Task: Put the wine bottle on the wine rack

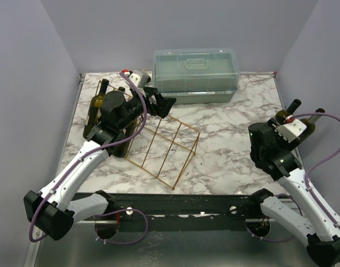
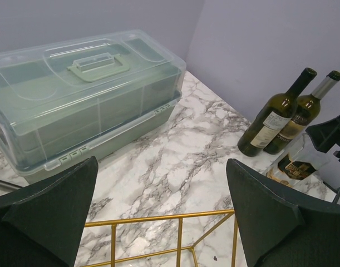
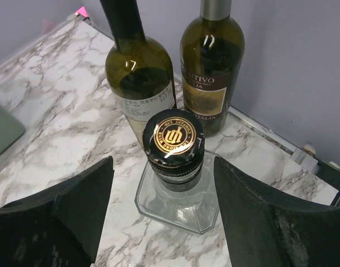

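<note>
The gold wire wine rack point(image 1: 161, 146) lies left of the table's middle; its bars show low in the left wrist view point(image 2: 178, 236). My left gripper point(image 1: 161, 102) hangs open and empty above the rack's far end point(image 2: 161, 167). Two green wine bottles point(image 3: 139, 78) point(image 3: 211, 72) stand upright by the right wall, also seen from the left wrist point(image 2: 270, 119). A clear glass bottle with a black and gold cap point(image 3: 175, 139) stands in front of them. My right gripper point(image 3: 163, 164) is open, its fingers on either side of that cap without touching it point(image 1: 297, 123).
A translucent green lidded box point(image 1: 195, 75) stands at the back middle. A dark bottle point(image 1: 95, 108) lies on its side at the rack's left end, partly hidden by my left arm. The right wall and table edge point(image 3: 281, 142) are close behind the bottles.
</note>
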Motion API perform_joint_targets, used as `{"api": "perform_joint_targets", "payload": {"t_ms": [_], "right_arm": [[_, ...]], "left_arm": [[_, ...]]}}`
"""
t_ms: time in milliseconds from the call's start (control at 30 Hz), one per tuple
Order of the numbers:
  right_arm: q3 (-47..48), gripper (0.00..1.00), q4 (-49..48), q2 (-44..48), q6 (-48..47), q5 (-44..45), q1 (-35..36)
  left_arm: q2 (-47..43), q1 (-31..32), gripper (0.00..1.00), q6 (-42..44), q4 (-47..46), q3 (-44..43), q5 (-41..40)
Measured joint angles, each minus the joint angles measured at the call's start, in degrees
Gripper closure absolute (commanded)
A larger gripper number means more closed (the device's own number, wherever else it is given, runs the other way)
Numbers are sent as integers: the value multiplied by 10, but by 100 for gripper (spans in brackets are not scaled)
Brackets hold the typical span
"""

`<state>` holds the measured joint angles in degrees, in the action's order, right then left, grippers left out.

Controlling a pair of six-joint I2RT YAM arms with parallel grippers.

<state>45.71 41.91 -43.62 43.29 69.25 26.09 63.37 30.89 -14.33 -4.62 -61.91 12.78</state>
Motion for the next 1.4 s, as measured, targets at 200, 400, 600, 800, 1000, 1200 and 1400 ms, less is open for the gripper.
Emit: {"api": "perform_joint_targets", "payload": {"t_ms": [200, 400, 600, 800, 1000, 1200, 1400], "right_arm": [[-14, 38, -40, -8, -17, -3, -38], [-16, 62, -57, -35, -33, -11, -55], [-12, 90, -58, -30, -60, -30, -56], [0, 99, -58, 4, -119, -141, -56], [41, 99, -41, 35, -164, -296, -55], [109, 99, 0, 33, -194, -410, -55], [160, 99, 49, 30, -198, -518, -55]], "left_arm": [[0, 0, 1, 0, 0, 0, 10], [0, 0, 1, 0, 0, 0, 11], [0, 0, 1, -1, -1, 0, 16], [5, 2, 1, -16, -9, 0, 29], [32, 3, 1, -41, -14, 0, 55], [51, 3, 1, -61, -23, 0, 98], [73, 31, 2, -73, -29, 0, 123]]}}
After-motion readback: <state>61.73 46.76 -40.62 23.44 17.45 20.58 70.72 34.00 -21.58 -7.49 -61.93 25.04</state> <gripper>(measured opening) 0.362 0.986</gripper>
